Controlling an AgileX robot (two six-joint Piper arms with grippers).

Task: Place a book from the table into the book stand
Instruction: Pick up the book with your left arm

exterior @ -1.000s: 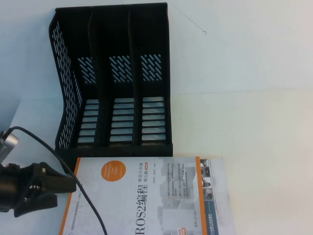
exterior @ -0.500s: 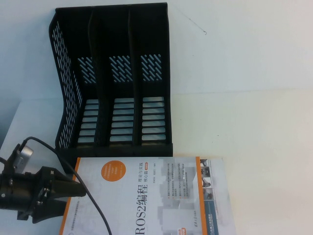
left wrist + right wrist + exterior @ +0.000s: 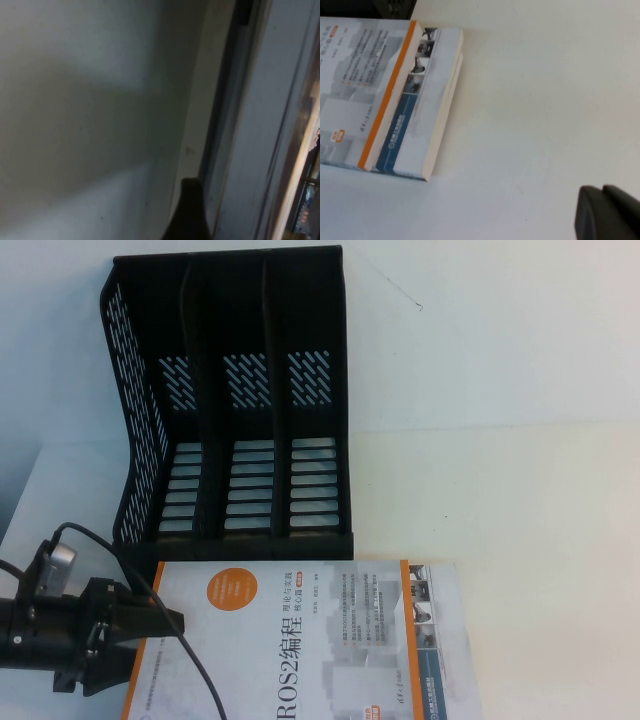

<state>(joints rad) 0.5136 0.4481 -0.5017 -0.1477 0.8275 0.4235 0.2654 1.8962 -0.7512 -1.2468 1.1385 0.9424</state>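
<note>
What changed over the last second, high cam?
The left gripper swung level and slid right, its tips now at the left edge of the book; nothing lifted. Book and book stand did not move. The right gripper hovers over bare table.

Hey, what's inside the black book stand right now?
All three slots of the black slotted plastic book stand show only bare slats; the left wall hides part of the leftmost slot. The white-and-orange book lies flat before it, left pincer at its edge. The right pincer hovers beside it.

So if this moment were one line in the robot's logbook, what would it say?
left hand: at book's left edge | right hand: over bare table, right of book | book: flat, before stand | stand: empty
</note>
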